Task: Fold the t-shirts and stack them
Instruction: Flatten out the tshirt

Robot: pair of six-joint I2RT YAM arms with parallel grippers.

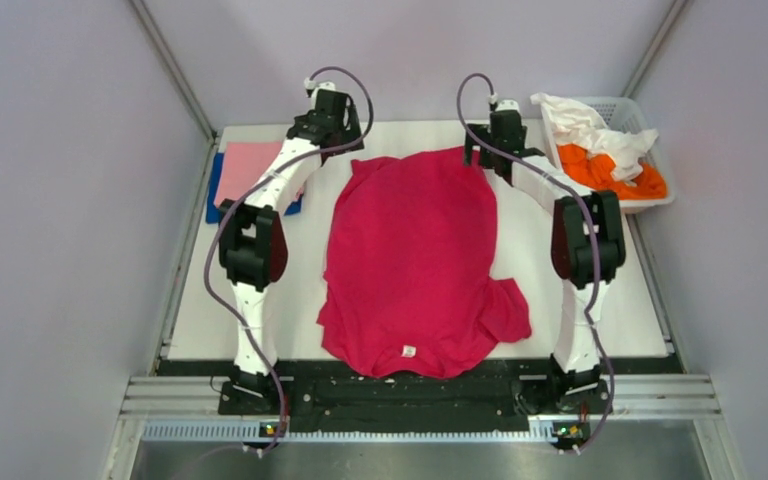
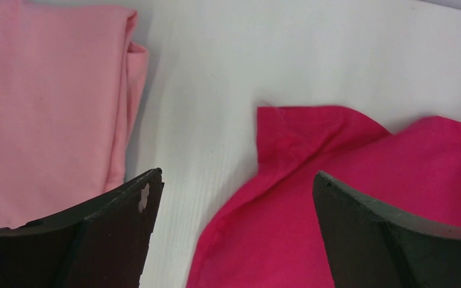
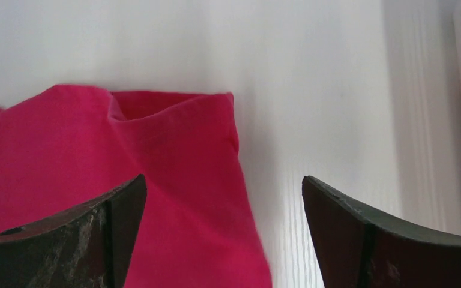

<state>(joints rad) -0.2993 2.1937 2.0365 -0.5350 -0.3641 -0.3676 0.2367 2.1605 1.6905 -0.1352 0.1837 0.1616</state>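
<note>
From above, the magenta-red t-shirt (image 1: 410, 250) lies spread on the worktop (image 1: 560, 300), its small white neck label (image 1: 409, 351) at the lower edge too small to read, with the left arm (image 1: 260, 235) and right arm (image 1: 582, 235) stretched to its upper corners. Left wrist view: the left pincer (image 2: 234, 180) hangs released over one corner, the folded light pink t-shirt (image 2: 48, 102) at left. Right wrist view: the right pincer (image 3: 223, 180) gapes over the other corner.

- Robotics lab test cell.
- Enclosed by plain pale wall panels (image 1: 50, 200) on metal corner posts (image 1: 177, 75).
- Fitted with white table (image 1: 560, 300) and aluminium rail (image 1: 660, 395).
- Equipped with cabled left arm (image 1: 255, 245) and right arm (image 1: 585, 235), bolted at near edge.
</note>
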